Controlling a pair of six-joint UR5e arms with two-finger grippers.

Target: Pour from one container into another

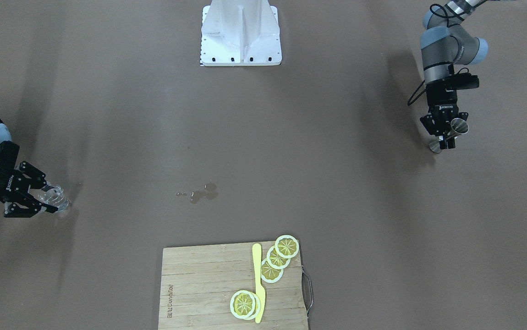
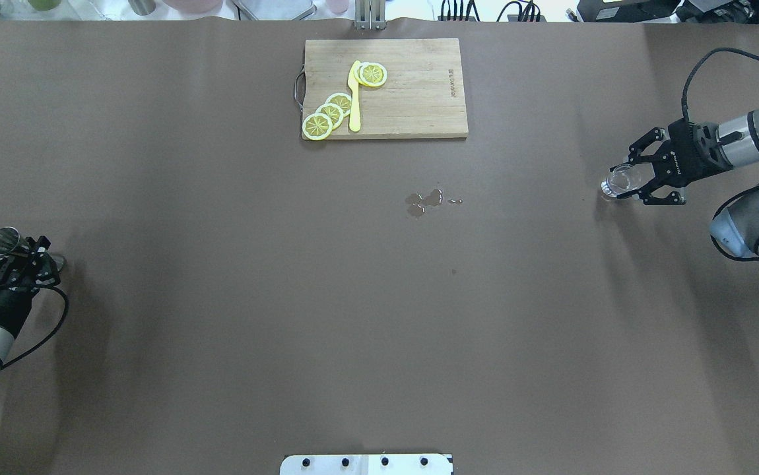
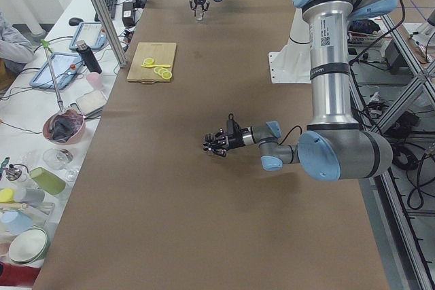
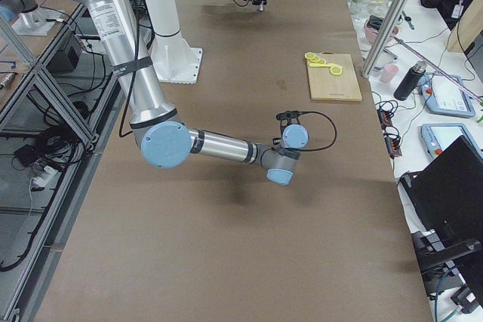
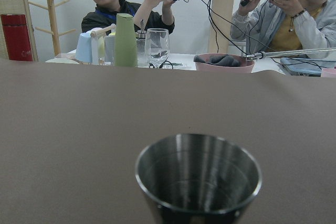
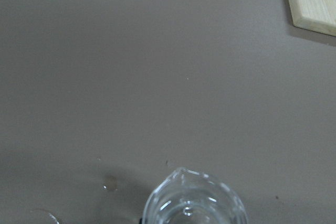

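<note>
Presently the two vessels are at opposite ends of the tabletop (image 2: 221, 330), well apart.

The left gripper (image 1: 447, 137) comes in level and is closed on the narrow waist of the jigger (image 1: 459, 126). The jigger stands upright, and the left wrist view shows its mouth open upward. We judge the waist hold is setting the jigger down, about to let it go. We cannot tell whether its lower cone rests on the tabletop. We read no liquid level inside it.

The right gripper (image 2: 633, 181) has a finger on either side of the glass tumbler (image 2: 617, 181) and appears closed on its wall. The tumbler is low, either on the tabletop or just above it; we cannot tell which. A side grasp like this should let a wrist roll tip the rim over.

A small puddle (image 2: 422, 201) lies mid-table between the arms, just short of the cutting board (image 2: 412, 99).

Judgement: pouring seems to be over. Both vessels are next to be let go where they are, far apart.
</note>
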